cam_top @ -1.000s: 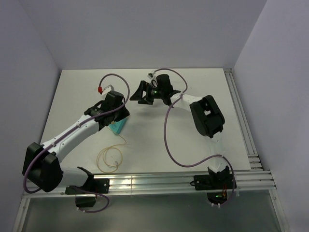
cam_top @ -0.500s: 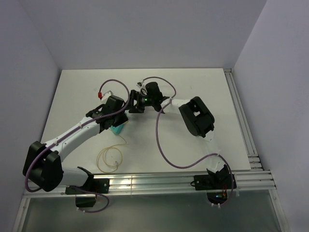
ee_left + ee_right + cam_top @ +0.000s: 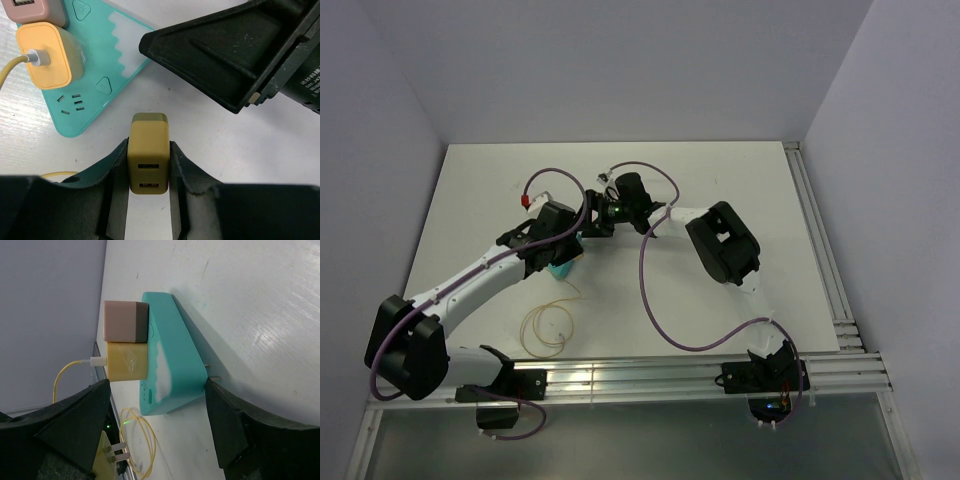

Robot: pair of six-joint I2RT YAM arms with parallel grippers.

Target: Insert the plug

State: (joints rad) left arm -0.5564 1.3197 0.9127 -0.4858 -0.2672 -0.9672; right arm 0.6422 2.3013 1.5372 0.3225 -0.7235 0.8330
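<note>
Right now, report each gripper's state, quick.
Left gripper: closed, holding the olive-yellow USB charger plug.
Right gripper: open, teal power strip between its fingers, nothing gripped.

Teal strip (image 3: 92, 52) on white table (image 3: 225, 145), pink block (image 3: 35, 10) plugged in.
Lies flat, box-shaped; pink block at one end, bare sockets (image 3: 74, 102) toward the other. Rails (image 3: 650, 378) along near table edge.
</note>
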